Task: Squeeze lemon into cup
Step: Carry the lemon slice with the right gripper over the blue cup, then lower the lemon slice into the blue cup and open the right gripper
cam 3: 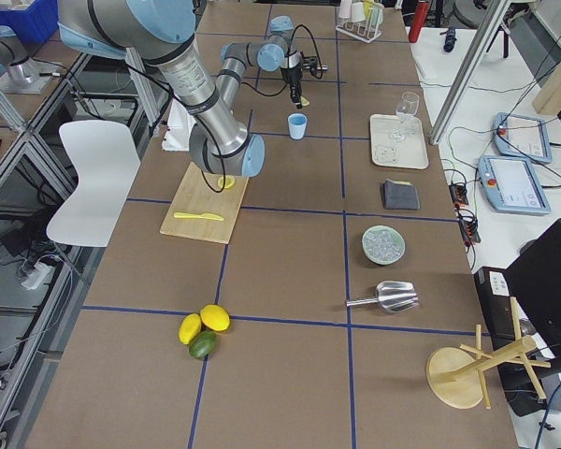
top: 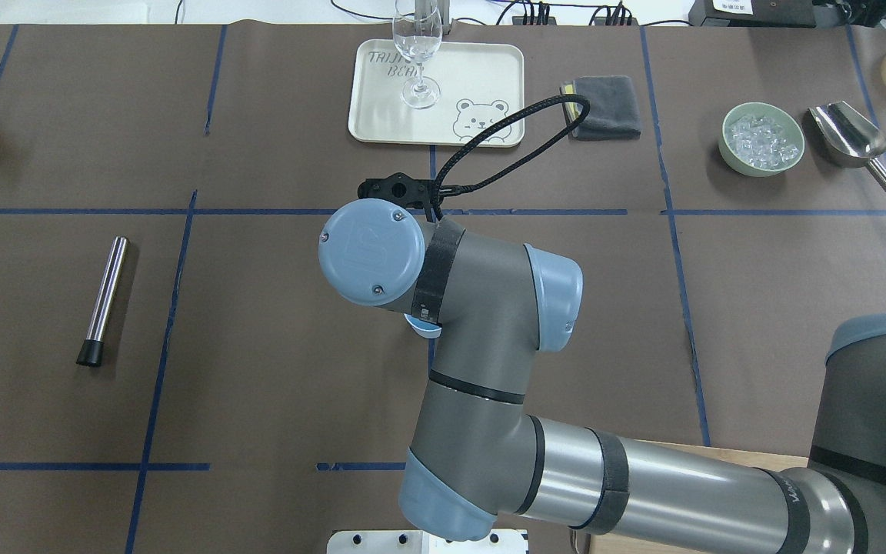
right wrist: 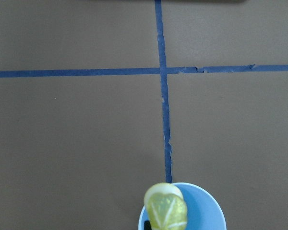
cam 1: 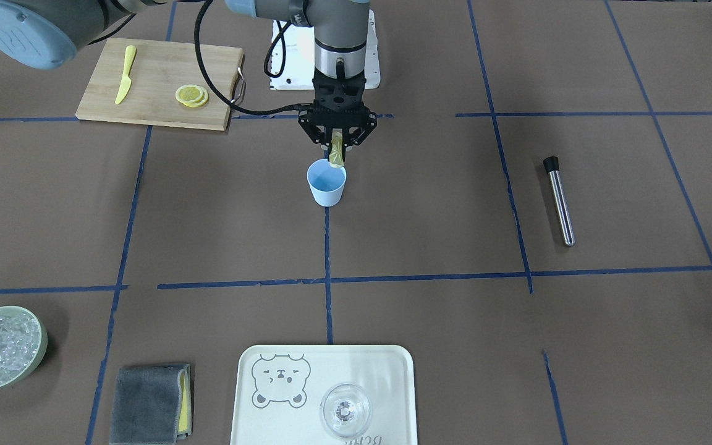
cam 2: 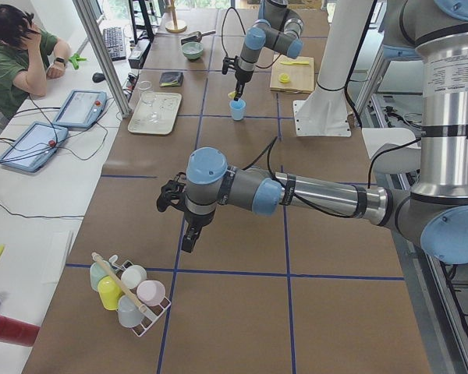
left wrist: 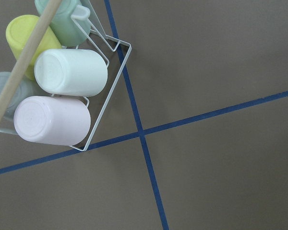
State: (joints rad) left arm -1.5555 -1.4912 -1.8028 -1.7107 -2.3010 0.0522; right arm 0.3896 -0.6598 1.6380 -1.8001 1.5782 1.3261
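Observation:
My right gripper (cam 1: 337, 146) is shut on a thin yellow lemon slice (cam 1: 336, 158), which hangs edge-down just above the far rim of the light-blue cup (cam 1: 326, 182). In the right wrist view the slice (right wrist: 165, 209) sits over the cup's open mouth (right wrist: 206, 213). In the overhead view the right arm hides the gripper, and only a sliver of the cup (top: 422, 329) shows. My left gripper (cam 2: 171, 195) shows only in the exterior left view, well above the table next to a rack of cups (left wrist: 62, 91). I cannot tell whether it is open or shut.
A wooden cutting board (cam 1: 158, 62) holds more lemon slices (cam 1: 192, 96) and a yellow knife (cam 1: 124, 74). A steel rod (cam 1: 560, 201), a tray (cam 1: 393, 371) with a clear glass (cam 1: 345, 411), a green bowl of ice (cam 1: 0, 346) and a grey cloth (cam 1: 152, 402) lie around.

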